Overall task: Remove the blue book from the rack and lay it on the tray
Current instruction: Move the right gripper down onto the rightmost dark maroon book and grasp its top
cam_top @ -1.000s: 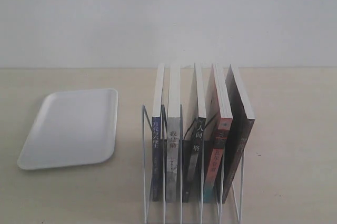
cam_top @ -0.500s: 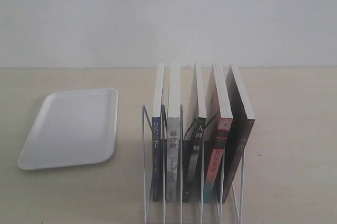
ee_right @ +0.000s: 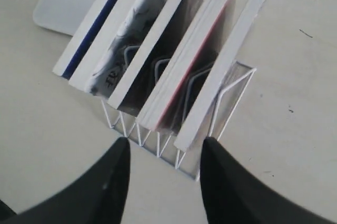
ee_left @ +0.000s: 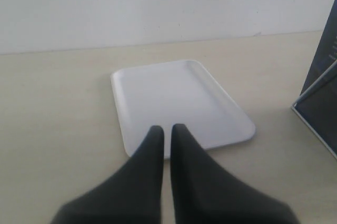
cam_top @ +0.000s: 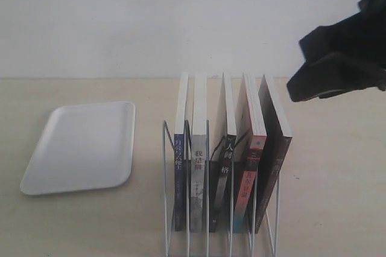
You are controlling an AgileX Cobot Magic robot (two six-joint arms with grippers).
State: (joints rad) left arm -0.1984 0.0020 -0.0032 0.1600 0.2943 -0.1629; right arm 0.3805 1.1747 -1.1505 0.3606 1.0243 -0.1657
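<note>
The blue book (cam_top: 179, 160) is in the end slot of the rack (cam_top: 164, 184), on the side nearest the tray (cam_top: 78, 148), so it's not out yet. It stands close to upright. Its long axis runs up and down, and its dark spine with white characters faces the exterior camera. The top edge runs away towards the back wall. The covers face sideways, one towards the tray and the other against the white-spined book (cam_top: 198, 166).

Now the change: the right hand (cam_top: 304, 67) comes into the exterior view. A moment ago that upper right corner was clear, and now a dark shape hangs there, above and behind the far end of the rack. The books, rack and tray haven't shifted at all.

Look at your right wrist view. The fingers are partly open with nothing between them, and you're looking down onto the top edges of all five books. To my eye the approach is only beginning, and the hand is over the wrong end of the row. The blue book is at the opposite end, so you'll need to reach across.

The tray lies flat on the surface, just beside the rack, with nothing on it. The left hand (ee_left: 167, 129) waits in front of it, its fingers pressed nearly together and holding nothing.
</note>
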